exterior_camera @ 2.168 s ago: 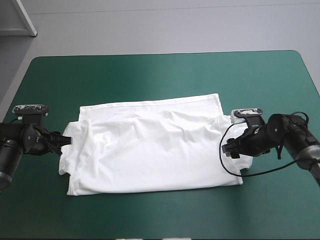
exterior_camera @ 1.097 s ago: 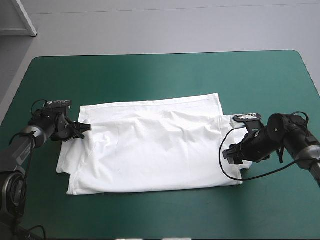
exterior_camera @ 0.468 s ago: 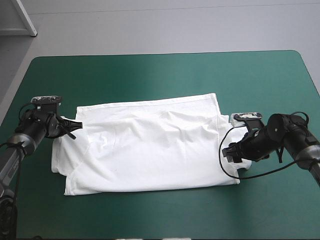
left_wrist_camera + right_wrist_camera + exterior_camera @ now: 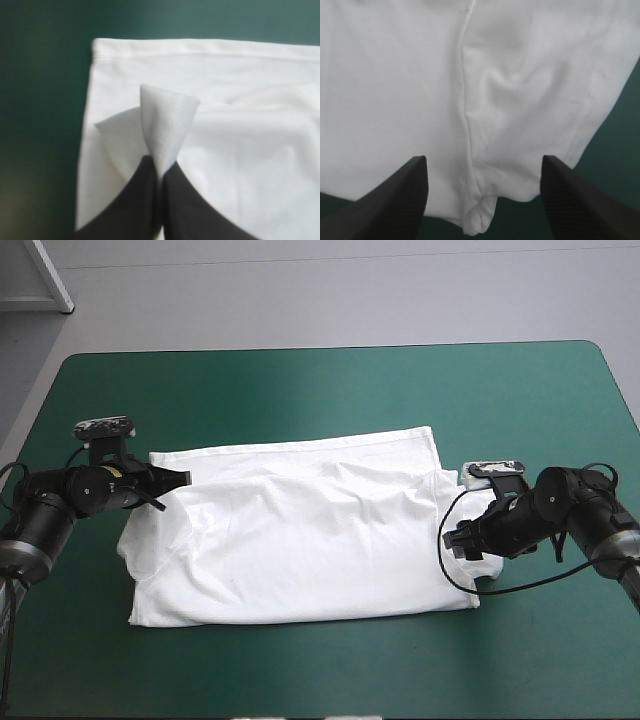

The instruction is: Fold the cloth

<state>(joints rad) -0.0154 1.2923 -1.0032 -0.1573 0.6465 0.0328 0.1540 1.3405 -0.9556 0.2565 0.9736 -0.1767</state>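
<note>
T-shirt [image 4: 300,540]: flat on the tabletop [image 4: 330,390].
Left claw [image 4: 160,162]: pinches a corner, clear only in its wrist view.
Right claw [image 4: 482,160]: wide open, holds nothing.

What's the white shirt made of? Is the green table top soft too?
The T-shirt looks like thin, soft, matte cloth: it wrinkles, has stitched hems, and stands in a peak where the left jaws pinch it. The cover looks like a smooth, matte teal-green sheet lying flat, without wrinkles; whether it is soft cannot be told.
</note>
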